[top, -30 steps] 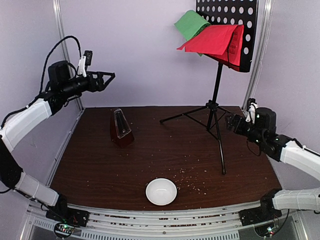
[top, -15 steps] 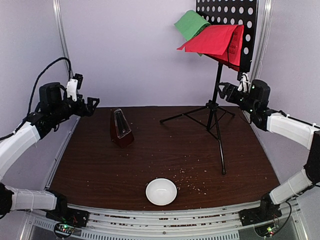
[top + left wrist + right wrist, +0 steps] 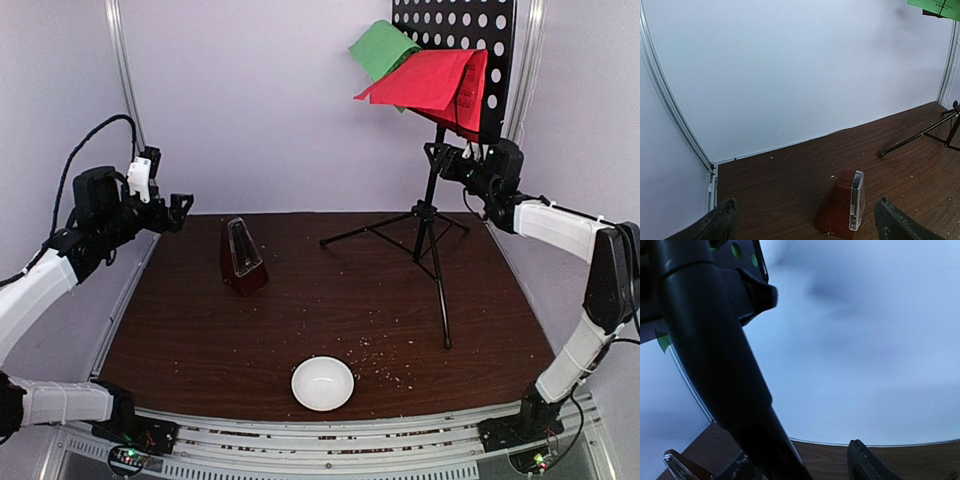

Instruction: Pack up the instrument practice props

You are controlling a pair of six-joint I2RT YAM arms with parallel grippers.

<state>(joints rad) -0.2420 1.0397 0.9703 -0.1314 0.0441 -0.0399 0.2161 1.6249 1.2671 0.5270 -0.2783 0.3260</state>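
Note:
The dark red-brown metronome [image 3: 241,258] with its clear cover stands upright at the back left of the table. In the left wrist view it [image 3: 842,206] is ahead, between my fingers. My left gripper [image 3: 178,208] is open and empty, in the air to its left. The black music stand [image 3: 432,200] stands at the back right. Its perforated desk [image 3: 470,30] holds a green sheet [image 3: 382,45] and a red sheet [image 3: 432,78]. My right gripper [image 3: 440,157] is open at the upper pole. The pole [image 3: 720,365] lies between its fingers, near the left one.
A small white bowl [image 3: 322,383] sits near the front edge at the middle. The stand's tripod legs [image 3: 370,232] spread over the back right of the table [image 3: 200,340]. Crumbs lie scattered near the bowl. White walls close in the back and sides.
My left arm has come down from high up but is still well above the table, to the left of the metronome. My right arm has risen from the right side to the stand's upper pole.

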